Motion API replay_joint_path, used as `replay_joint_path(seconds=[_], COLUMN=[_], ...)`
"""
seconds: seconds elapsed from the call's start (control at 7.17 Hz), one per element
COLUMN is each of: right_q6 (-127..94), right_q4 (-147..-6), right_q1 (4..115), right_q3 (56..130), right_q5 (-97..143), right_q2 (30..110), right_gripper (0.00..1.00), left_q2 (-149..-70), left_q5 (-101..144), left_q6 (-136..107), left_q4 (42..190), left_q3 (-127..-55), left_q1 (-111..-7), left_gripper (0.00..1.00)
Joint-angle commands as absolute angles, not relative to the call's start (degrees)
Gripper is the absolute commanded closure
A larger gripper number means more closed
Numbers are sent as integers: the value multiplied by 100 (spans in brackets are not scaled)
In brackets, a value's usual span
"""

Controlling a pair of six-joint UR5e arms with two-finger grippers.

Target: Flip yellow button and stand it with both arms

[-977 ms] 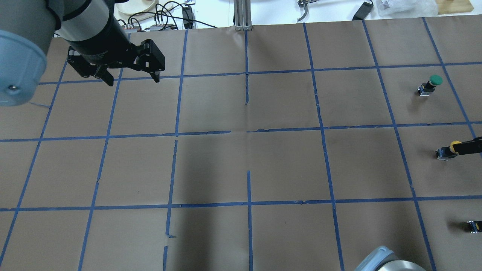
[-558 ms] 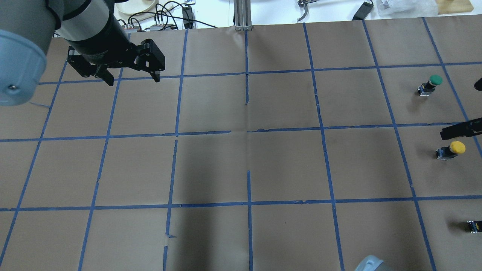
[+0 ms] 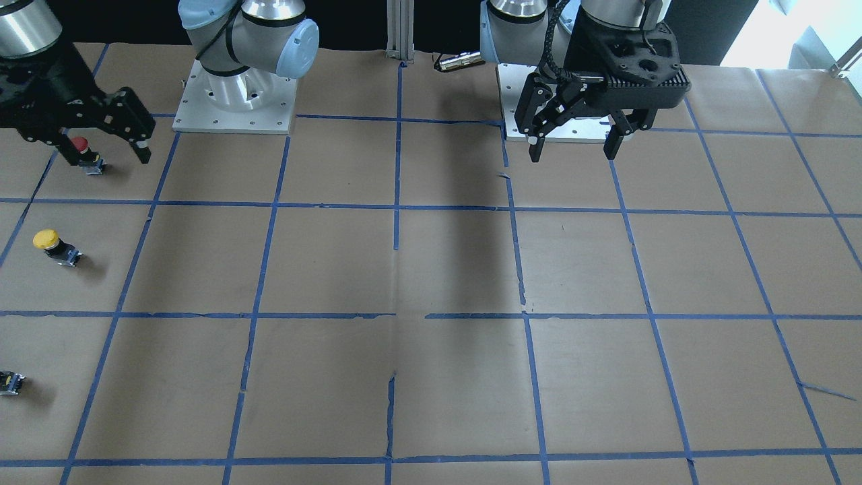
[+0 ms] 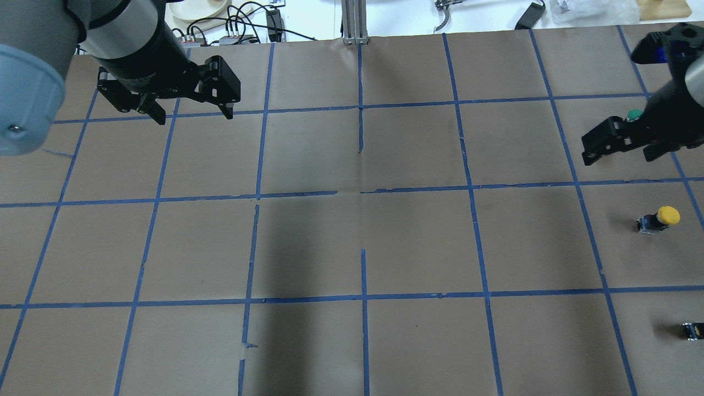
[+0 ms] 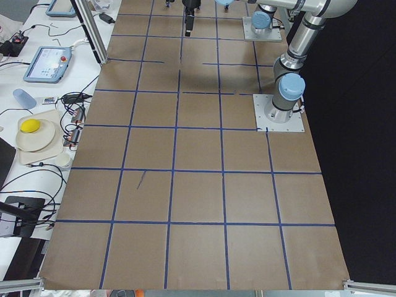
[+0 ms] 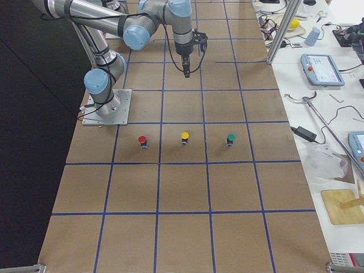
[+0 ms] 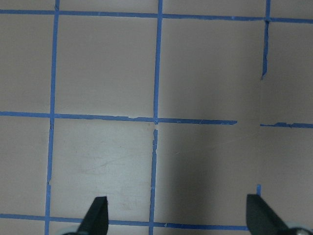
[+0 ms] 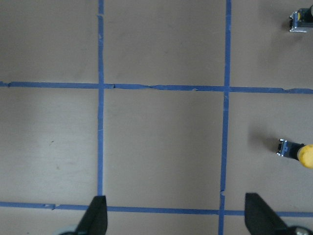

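Note:
The yellow button [image 4: 660, 218] stands cap up on the brown paper near the table's right edge. It also shows in the front view [image 3: 55, 246], the right side view [image 6: 185, 137] and at the right edge of the right wrist view [image 8: 299, 152]. My right gripper [image 4: 622, 155] is open and empty. It hangs high above the table, apart from the yellow button, and also shows in the front view [image 3: 108, 158] and the right wrist view [image 8: 177, 215]. My left gripper [image 4: 195, 118] is open and empty, high over the far left squares [image 3: 572, 156] [image 7: 178, 215].
A green-capped button [image 4: 636, 115] shows just behind the right gripper's body. A red-capped button [image 3: 81, 144] shows between that gripper's fingers in the front view. The red-capped button stands at the right edge of the overhead view, its cap out of view. Blue tape divides the brown paper [image 4: 363, 242] into squares.
The right gripper's finger covered the yellow button's cap; it has lifted off and moved toward the far side, and the whole gripper now shows in the overhead view. Button and left arm unmoved.

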State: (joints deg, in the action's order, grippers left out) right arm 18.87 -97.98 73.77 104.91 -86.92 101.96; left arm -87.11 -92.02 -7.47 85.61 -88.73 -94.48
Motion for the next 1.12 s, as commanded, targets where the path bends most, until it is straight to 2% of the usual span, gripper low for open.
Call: replay_joint_path(seconds=[0.0, 0.28, 0.98], right_q6=[998, 512, 431], right_q4=[-9159, -8922, -8464], right_q1=[8399, 8841, 8833], right_q3=[9864, 9835, 9932], right_q5=[-8763, -8807, -9360], right_q2=[10091, 9932, 9984], right_gripper=[0, 0, 0], left_q2=[-8710, -8701, -8684], left_q5=[-9202, -9202, -9202], left_q6=[-747, -747, -747], left_q4=[8561, 8561, 8561], left_q3=[-8877, -8894, -8886], left_q1=[-9448, -9448, -9448], left_gripper=[0, 0, 0])
